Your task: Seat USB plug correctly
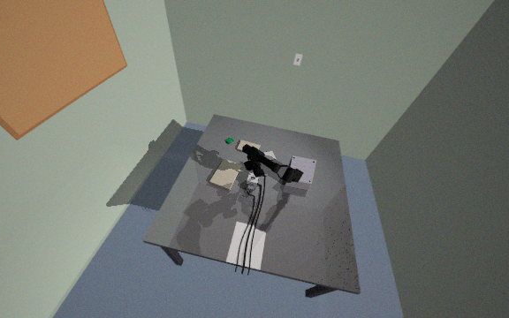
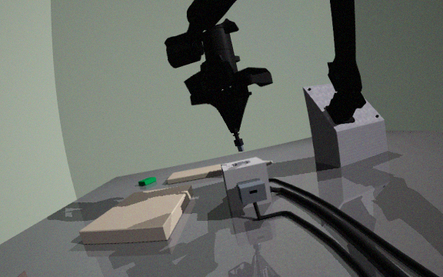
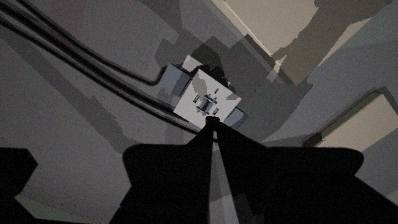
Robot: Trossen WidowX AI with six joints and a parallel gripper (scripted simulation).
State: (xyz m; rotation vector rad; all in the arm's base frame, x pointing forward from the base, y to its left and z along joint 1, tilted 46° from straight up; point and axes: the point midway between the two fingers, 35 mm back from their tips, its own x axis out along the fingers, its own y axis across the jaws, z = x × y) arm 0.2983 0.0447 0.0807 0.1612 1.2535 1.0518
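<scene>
The black two-fingered hand (image 1: 257, 171) (image 2: 235, 131) (image 3: 214, 125) is closed on the small dark plug with a metal tip (image 2: 239, 143) (image 3: 212, 119), which hangs above the white power cube (image 1: 253, 178) (image 2: 244, 177) (image 3: 225, 100), clear of its top socket (image 2: 241, 163) (image 3: 206, 104). The step now looks like matching the plug's turn to that socket; which way its key faces I can't make out. I'd square the slight lean, centre the tip, then lower gently straight down, backing off if it binds. Beside it, the blue-grey side plug (image 2: 246, 188) (image 3: 174, 79) and thick black cables (image 1: 254, 212) (image 2: 314, 200) (image 3: 90, 66) could catch a low wrist. Farther along the grey worktop (image 1: 307, 221) (image 2: 298, 246) (image 3: 50, 125) lie the large beige slab (image 1: 224, 175) (image 2: 129, 219) and, beyond, the small green block (image 1: 229, 140) (image 2: 147, 181), both best avoided when withdrawing.
</scene>
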